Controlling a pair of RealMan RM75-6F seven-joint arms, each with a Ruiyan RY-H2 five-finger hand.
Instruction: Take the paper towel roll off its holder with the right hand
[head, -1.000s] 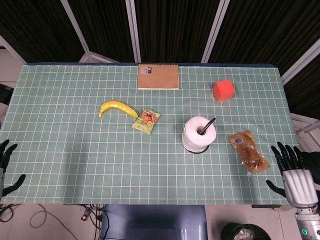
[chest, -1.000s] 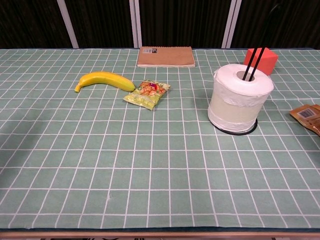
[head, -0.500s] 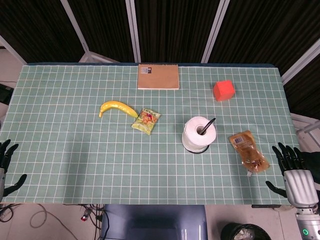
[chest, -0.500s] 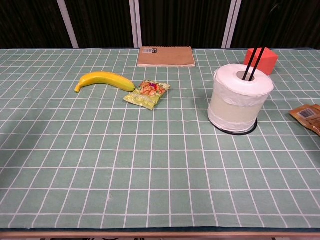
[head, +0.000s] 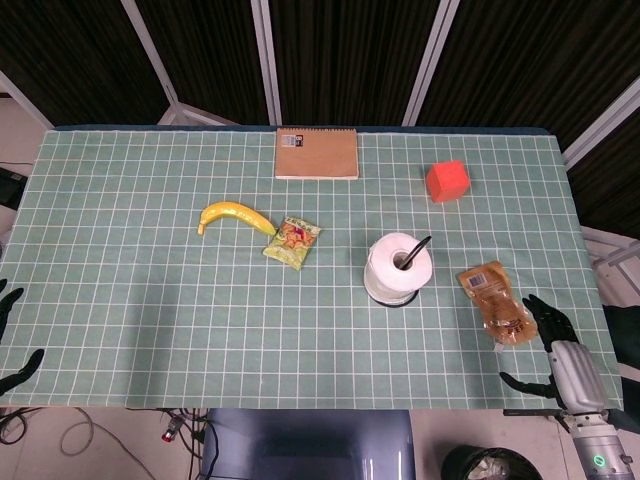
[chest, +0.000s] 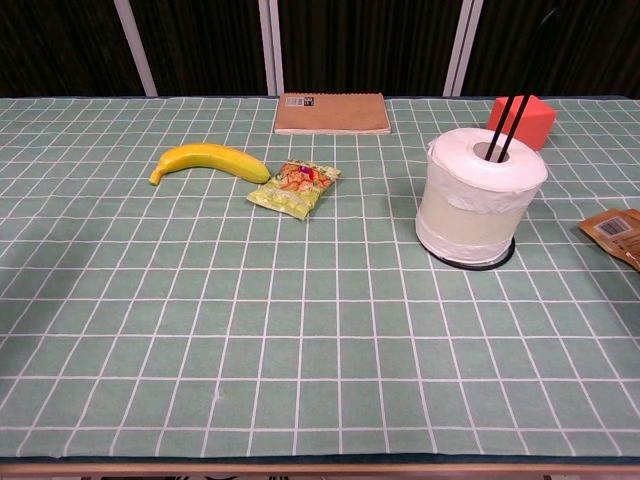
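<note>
A white paper towel roll (head: 399, 267) (chest: 481, 197) stands upright on its holder right of the table's middle. The holder's black rod (head: 417, 249) (chest: 518, 96) sticks up out of the roll's core, and its black base ring (chest: 470, 263) shows under the roll. My right hand (head: 557, 358) is at the table's front right corner, fingers spread and holding nothing, well to the right of the roll. Only fingertips of my left hand (head: 12, 355) show at the left edge of the head view, apart and empty. Neither hand appears in the chest view.
A brown pouch (head: 495, 302) (chest: 615, 232) lies between the roll and my right hand. A red cube (head: 447, 181) (chest: 529, 119) sits behind the roll. A banana (head: 233, 215), a snack packet (head: 292, 241) and a notebook (head: 317, 153) lie further left and back.
My right hand has shifted left and toward the brown pouch. My left hand has slid further out of the frame at the left. The roll stayed put.
</note>
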